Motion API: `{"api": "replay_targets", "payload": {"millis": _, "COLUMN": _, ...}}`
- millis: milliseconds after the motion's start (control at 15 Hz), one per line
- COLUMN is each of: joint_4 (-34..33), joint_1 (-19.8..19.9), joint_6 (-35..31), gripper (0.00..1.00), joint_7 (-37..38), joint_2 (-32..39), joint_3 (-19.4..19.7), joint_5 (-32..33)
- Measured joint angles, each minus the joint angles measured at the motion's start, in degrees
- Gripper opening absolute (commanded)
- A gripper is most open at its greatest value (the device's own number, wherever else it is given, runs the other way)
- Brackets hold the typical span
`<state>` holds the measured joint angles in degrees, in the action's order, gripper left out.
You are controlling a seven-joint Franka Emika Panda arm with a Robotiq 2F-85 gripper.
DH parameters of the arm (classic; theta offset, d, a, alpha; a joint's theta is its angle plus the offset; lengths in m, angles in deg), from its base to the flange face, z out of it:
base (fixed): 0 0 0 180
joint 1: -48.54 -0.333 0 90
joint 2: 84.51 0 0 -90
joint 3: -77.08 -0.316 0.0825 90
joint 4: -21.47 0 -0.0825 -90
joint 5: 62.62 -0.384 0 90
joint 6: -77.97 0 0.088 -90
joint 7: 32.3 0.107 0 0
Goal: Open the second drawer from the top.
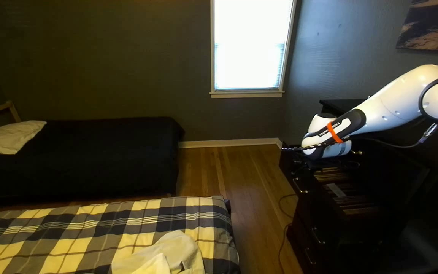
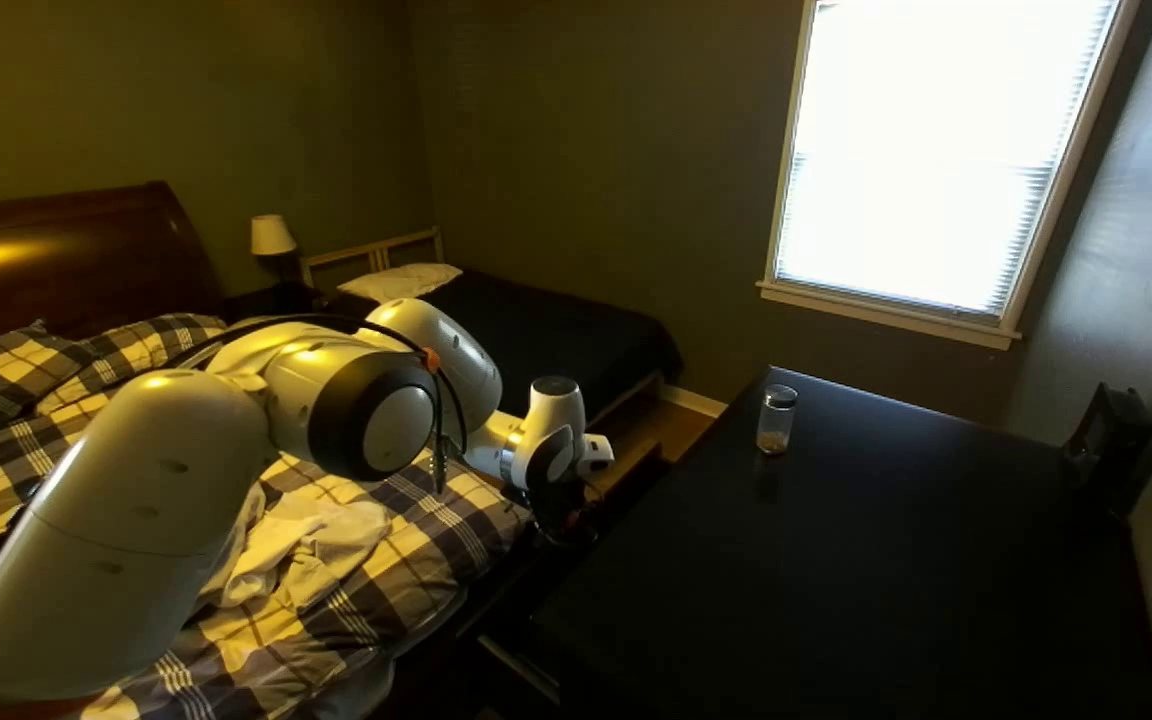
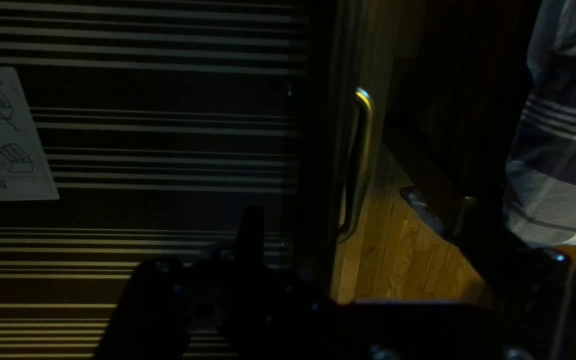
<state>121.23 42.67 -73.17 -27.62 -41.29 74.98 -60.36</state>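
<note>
The second drawer from the top point(image 1: 350, 199) stands pulled out below a closed front with a small metal pull point(image 1: 357, 152). Its striped bottom shows in an exterior view. In the wrist view the drawer point(image 3: 168, 210) fills the left side, with a curved metal pull point(image 3: 360, 165) on its front. My gripper point(image 3: 363, 205) is open and very dark. One finger is over the drawer's inside and the other seems to be outside the front; nothing shows held. In the exterior views the gripper point(image 1: 304, 164) is at the drawer's front edge, and it hangs beside the dresser point(image 2: 561, 520).
Lower drawers with pulls point(image 1: 318, 236) are below. A pale label point(image 3: 13, 135) lies in the drawer. The dresser top point(image 2: 886, 560) bears a glass jar point(image 2: 777, 420) and a dark object point(image 2: 1116, 450). A plaid bed point(image 1: 101, 228) stands across the wooden floor point(image 1: 242, 182); a cable point(image 1: 283, 236) lies there.
</note>
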Motion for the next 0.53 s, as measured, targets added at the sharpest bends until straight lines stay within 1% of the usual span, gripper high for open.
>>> {"api": "replay_targets", "payload": {"millis": 533, "joint_4": 0.3, "joint_1": 6.4, "joint_6": 0.1, "gripper": 1.0, "joint_7": -8.4, "joint_2": 0.0, "joint_3": -7.9, "joint_5": -8.0}}
